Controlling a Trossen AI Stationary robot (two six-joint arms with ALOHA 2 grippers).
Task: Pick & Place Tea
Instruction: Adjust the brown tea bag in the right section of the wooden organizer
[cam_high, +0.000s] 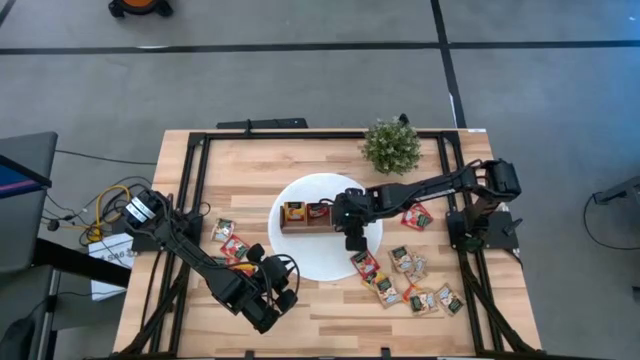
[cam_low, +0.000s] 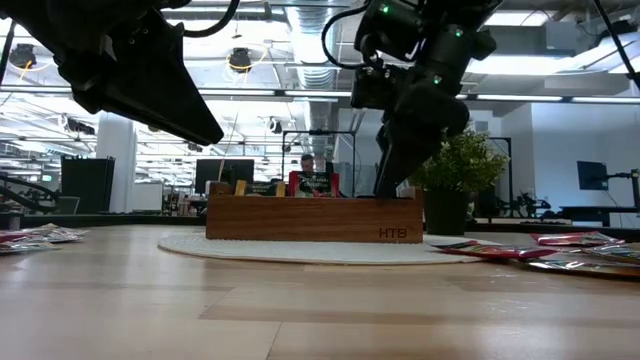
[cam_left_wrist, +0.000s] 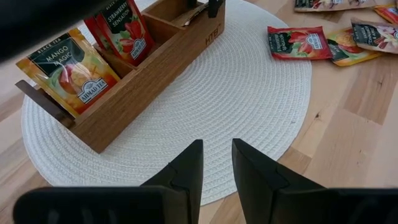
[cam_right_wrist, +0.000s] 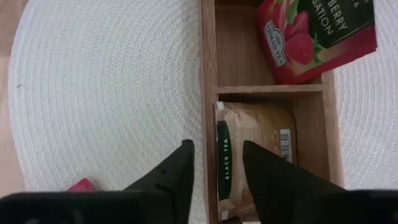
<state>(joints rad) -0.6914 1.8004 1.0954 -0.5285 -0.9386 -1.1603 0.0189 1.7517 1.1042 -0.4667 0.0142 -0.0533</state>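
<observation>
From above, your right end effector (cam_high: 352, 222) hangs over the wooden box (cam_high: 308, 215) on the white mat (cam_high: 320, 262); loose tea sachets (cam_high: 410, 280) lie on the tabletop (cam_high: 330, 310). In its wrist view, the fingers are spread and empty above a beige sachet (cam_right_wrist: 252, 152) in the box's end compartment. Your left end effector (cam_left_wrist: 214, 165) is slightly parted, empty.

Wooden table (cam_high: 330, 300) — bearing white mat (cam_high: 310, 262), plant (cam_high: 391, 146), scattered tea sachets (cam_high: 405, 262).
</observation>
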